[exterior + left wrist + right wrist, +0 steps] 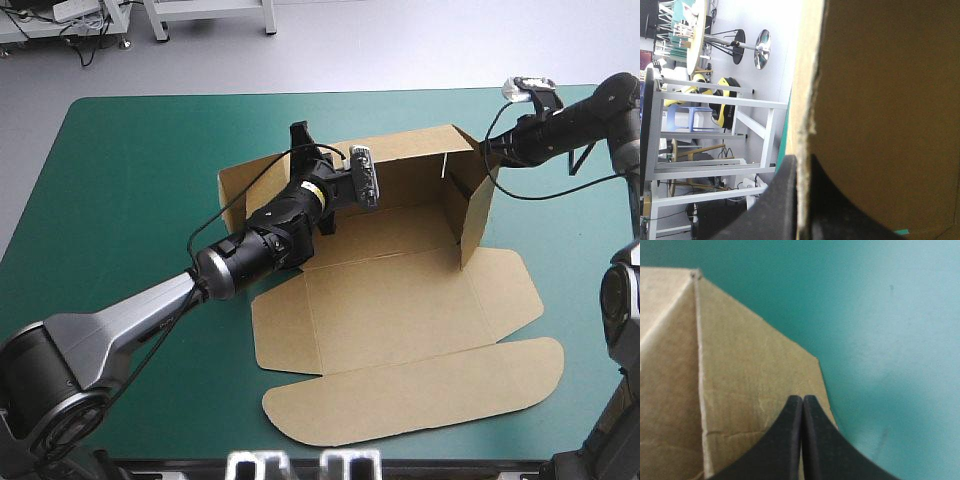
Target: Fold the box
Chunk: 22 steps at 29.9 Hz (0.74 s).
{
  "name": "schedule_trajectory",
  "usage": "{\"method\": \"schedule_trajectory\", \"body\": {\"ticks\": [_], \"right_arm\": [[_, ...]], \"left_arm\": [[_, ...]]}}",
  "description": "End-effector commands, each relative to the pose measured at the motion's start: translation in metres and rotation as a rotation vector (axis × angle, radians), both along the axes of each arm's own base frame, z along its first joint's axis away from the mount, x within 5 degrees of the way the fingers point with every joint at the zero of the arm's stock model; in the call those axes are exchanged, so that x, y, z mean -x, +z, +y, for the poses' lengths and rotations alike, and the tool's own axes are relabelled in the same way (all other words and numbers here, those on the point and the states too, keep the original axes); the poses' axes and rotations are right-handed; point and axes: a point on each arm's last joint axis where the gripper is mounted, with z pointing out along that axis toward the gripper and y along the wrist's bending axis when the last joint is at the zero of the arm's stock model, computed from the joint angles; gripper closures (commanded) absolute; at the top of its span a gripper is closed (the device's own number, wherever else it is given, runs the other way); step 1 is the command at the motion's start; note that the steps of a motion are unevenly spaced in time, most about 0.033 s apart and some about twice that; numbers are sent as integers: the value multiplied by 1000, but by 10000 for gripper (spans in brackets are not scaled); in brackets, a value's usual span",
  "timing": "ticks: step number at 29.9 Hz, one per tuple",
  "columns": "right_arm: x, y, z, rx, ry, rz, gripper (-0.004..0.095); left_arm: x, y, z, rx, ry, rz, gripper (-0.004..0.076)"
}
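- The box (pixel 400 300) lies near the middle of the teal-green cover (pixel 120 200). It is a cut sheet of brown board, only partly raised.
- Its far wall and its right-hand wall stand up. The base and the long rounded lid panel lie flat, the lid panel nearest the table's near edge.
- Two side flaps, one at each end of the panel next to the lid, also lie flat on the cover.
- My left gripper (pixel 299 132) comes in from the near left, passes over the flat base and sits at the top edge of the far wall, toward that wall's left end.
- In the left wrist view the gripper is all but closed. The pale cut edge of the board runs up between the two black fingers (pixel 775 205), so it is pinching the wall's edge. The wall's brown face fills everything beside one finger.
- My right gripper (pixel 487 150) reaches in from the right to the far right corner of the box, where the two standing walls meet.
- In the right wrist view its fingers are pressed together into a single pointed arch. The tip lies over a brown panel seen face-on, just inside that panel's slanted edge, with bare cover beside it.
- A crease runs down this panel from a corner well ahead of the tip.
- I cannot tell whether the right fingertips touch the board or only hang over it.
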Motion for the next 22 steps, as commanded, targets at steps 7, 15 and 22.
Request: {"method": "schedule_trajectory", "body": {"ticks": [7,15,22], "right_arm": [[39,3,13,-92,15,-226,927],[65,-17,13,8,45,-295,926],[67,-21,11,74,113,-283,698]], "left_arm": [[8,25,0,65,-33,-54,734],[8,25,0,65,-33,-54,734],[8,25,0,68,-30,-53,734]]}}
